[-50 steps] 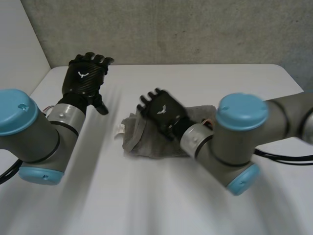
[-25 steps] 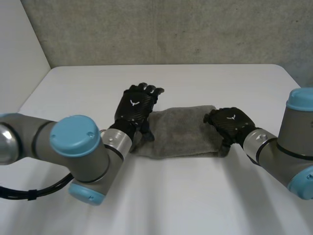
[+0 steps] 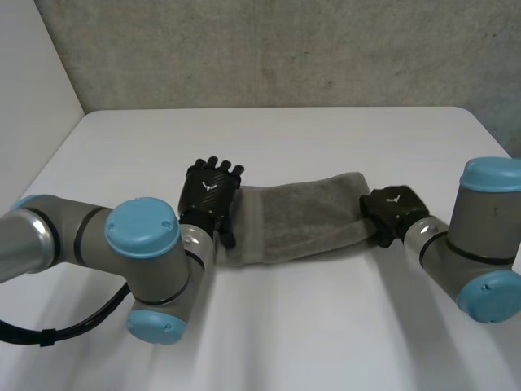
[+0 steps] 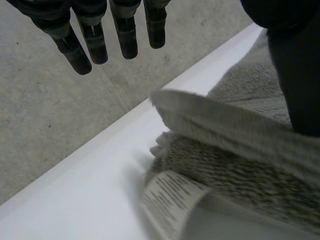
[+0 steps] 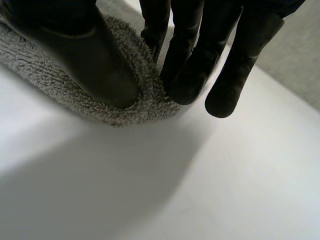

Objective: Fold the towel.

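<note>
Grey towel [image 3: 297, 216], right hand [image 3: 393, 208] pinching one end, left hand [image 3: 208, 195] straight-fingered, label [image 4: 167, 202] seen from left wrist.

Soft, even light leaves the white table [image 3: 326, 134] bright, the grey wall [image 3: 285, 49] duller.

Place: a robotics lab or test cell.
Wall: bare grey concrete wall [image 3: 285, 49] behind, with a plain white panel [image 3: 32, 73] at one side.
Furniture: one plain white bench [image 3: 326, 130].
Machinery: left arm [image 3: 142, 232] and right arm [image 3: 488, 191], grey-jointed and blue-capped, reach over the bench.
</note>
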`<state>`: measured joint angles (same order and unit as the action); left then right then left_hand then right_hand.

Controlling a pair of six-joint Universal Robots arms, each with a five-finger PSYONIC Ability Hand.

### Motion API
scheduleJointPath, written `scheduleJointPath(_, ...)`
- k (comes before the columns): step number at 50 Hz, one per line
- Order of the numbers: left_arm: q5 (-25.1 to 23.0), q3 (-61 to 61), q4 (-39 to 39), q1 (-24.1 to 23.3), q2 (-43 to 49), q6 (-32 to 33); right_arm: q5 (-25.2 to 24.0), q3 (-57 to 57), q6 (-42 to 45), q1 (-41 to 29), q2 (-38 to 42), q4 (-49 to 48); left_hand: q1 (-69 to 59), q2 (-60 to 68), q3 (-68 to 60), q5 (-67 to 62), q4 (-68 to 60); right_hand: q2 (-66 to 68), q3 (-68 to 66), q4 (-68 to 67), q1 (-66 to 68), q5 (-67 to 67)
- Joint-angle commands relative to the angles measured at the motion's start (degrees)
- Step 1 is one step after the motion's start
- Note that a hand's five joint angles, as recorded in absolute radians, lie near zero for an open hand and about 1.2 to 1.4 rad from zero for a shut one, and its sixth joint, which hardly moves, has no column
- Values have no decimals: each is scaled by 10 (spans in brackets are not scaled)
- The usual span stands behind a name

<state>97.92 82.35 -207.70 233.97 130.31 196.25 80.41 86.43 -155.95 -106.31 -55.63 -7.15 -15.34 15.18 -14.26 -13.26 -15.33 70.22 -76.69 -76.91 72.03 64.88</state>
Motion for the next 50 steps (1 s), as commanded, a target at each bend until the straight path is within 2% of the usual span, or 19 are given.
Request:
scheduleJointPath(1, 20, 34, 14, -15, -52, -3, 44, 5, 139, -9, -71, 9, 38, -36, 27, 117, 38, 98, -33, -31, 80, 51)
scheduleJointPath(5, 22, 49, 18, -19, -65, -3, 63, -7, 212, -10, -81, 7, 39, -38, 29, 119, 39, 98, -33, -31, 80, 51)
scheduleJointPath(7, 23, 59, 19, -18, -71, -2, 74, -35, 253, -38, -84, 6, 39, -38, 29, 119, 39, 98, -33, -31, 80, 51)
scheduleJointPath(14, 24, 66, 19, 10, -81, -1, 66, -117, 260, -150, -35, -1, 39, -38, 29, 119, 39, 98, -33, -31, 80, 51)
scheduleJointPath(16, 26, 69, 20, 22, -81, -2, 53, -131, 261, -175, -11, -8, 39, -38, 29, 119, 39, 98, -33, -31, 80, 51)
scheduleJointPath(18, 31, 73, 20, 43, -95, -3, -3, -144, 261, -229, 29, -22, 39, -38, 29, 119, 39, 98, -33, -31, 80, 51)
scheduleJointPath(19, 31, 73, 20, 43, -96, -3, -3, -144, 261, -230, 29, -23, 39, -38, 29, 119, 39, 98, -33, -31, 80, 51)
scheduleJointPath(20, 32, 77, 20, 53, -105, -3, -43, -140, 262, -247, 43, -28, 39, -38, 29, 119, 39, 98, -33, -31, 80, 51)
scheduleJointPath(21, 32, 77, 20, 53, -105, -3, -44, -140, 262, -247, 43, -28, 39, -38, 29, 119, 39, 98, -33, -31, 80, 51)
scheduleJointPath(23, 34, 84, 20, 72, -118, -5, -100, -131, 265, -262, 72, -22, 38, -36, 27, 117, 38, 98, -33, -31, 80, 51)
scheduleJointPath(30, 30, 90, 21, 84, -136, -13, -101, -121, 255, -259, 77, -14, 38, -36, 27, 117, 38, 98, -33, -31, 80, 51)
scheduleJointPath(31, 28, 90, 20, 84, -139, -18, -97, -114, 248, -258, 69, -15, 38, -36, 27, 117, 38, -171, 236, 238, -189, -218)
scheduleJointPath(32, 28, 90, 20, 84, -139, -18, -97, -114, 248, -258, 69, -15, 38, -36, 27, 117, 38, -174, 239, 241, -192, -221)
scheduleJointPath(33, 25, 89, 20, 84, -141, -24, -96, -103, 235, -254, 48, -15, 39, -38, 29, 119, 39, -422, 487, 489, -440, -469)
scheduleJointPath(34, 24, 88, 20, 83, -143, -33, -92, -93, 216, -242, 18, -15, 39, -38, 29, 119, 39, -538, 603, 605, -556, -585)
scheduleJointPath(35, 24, 88, 20, 83, -143, -33, -92, -93, 216, -242, 18, -15, 39, -38, 29, 119, 39, -539, 604, 606, -557, -586)
scheduleJointPath(36, 22, 84, 20, 81, -143, -43, -90, -81, 190, -226, -9, -17, 38, -36, 27, 117, 38, -602, 667, 669, -620, -649)
scheduleJointPath(40, 5, 75, 18, 76, -144, -74, -85, -57, 104, -177, -68, -15, 38, -36, 27, 117, 38, -602, 667, 669, -620, -649)
scheduleJointPath(50, -47, 37, 16, 47, -124, -154, -50, -57, -30, -99, -98, 26, 39, -38, 29, 119, 39, -602, 667, 669, -620, -649)
